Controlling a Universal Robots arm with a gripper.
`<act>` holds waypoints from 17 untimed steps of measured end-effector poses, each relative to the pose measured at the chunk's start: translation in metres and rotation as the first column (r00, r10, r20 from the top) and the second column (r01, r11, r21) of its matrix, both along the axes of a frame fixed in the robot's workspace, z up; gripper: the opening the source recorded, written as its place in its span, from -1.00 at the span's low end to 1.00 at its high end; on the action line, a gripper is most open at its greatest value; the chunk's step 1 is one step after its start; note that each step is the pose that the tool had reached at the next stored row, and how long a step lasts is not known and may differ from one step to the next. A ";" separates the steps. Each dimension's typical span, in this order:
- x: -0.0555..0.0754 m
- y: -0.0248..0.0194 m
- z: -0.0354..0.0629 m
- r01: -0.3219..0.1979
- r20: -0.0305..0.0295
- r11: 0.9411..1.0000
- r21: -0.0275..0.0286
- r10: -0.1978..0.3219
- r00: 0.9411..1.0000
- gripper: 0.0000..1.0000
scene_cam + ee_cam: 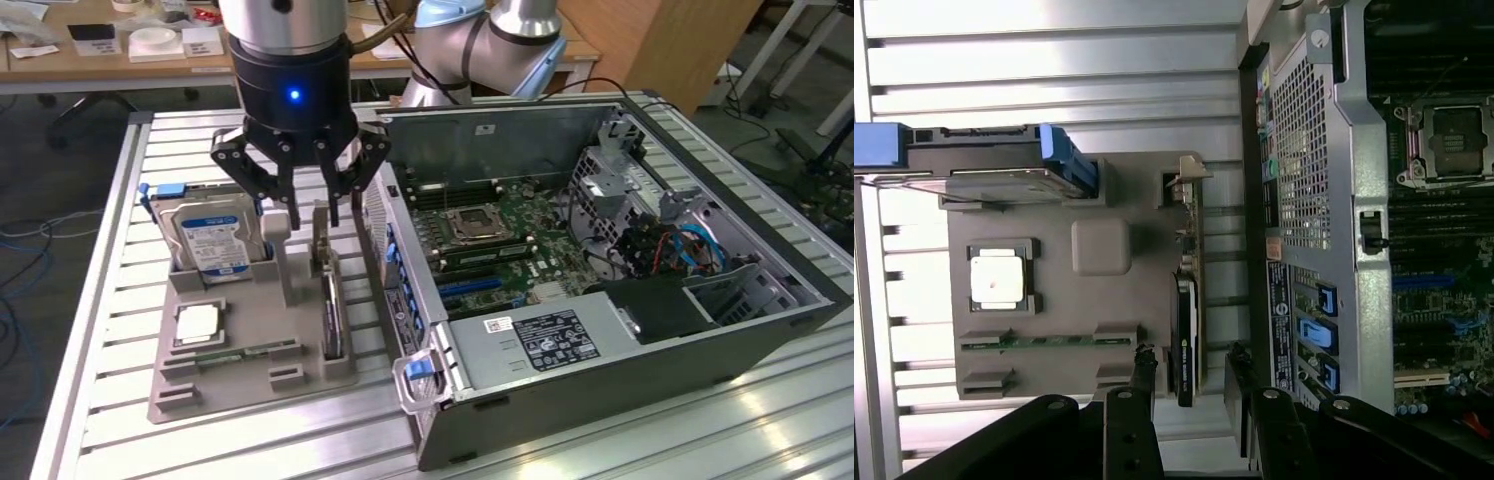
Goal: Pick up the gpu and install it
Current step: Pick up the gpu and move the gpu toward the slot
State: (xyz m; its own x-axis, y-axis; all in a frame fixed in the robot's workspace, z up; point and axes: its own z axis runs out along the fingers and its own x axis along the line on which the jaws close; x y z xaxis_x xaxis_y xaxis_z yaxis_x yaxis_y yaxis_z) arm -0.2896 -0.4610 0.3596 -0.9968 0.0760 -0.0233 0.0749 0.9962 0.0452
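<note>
Bright room light glares white off the slatted table [1054, 70], leaving the case [1434, 40] interior darker.

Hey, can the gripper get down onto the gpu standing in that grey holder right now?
Probably yes. The gripper hangs open directly over the gpu, jaws lined up either side of it, with nothing between. The hard drive and computer case stand clear to either side.

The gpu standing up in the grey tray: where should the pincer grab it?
Grab the thin dark rectangular gpu card by its upper long edge, coming straight down from above. It stands on edge in the grey plastic holder tray, so both flat faces are free for one finger each.
</note>
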 end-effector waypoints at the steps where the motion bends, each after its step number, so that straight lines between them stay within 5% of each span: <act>1: 0.000 0.0000 -0.0010 0.000 0.000 1.000 0.000 0.000 1.000 -0.17; 17: 0.000 0.0000 -0.0066 0.000 0.000 1.000 0.000 0.000 1.000 -0.17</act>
State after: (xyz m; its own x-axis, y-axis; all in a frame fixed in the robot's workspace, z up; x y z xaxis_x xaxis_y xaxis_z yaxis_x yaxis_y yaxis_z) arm -0.2896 -0.4610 0.3530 -0.9968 0.0760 -0.0233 0.0749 0.9962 0.0452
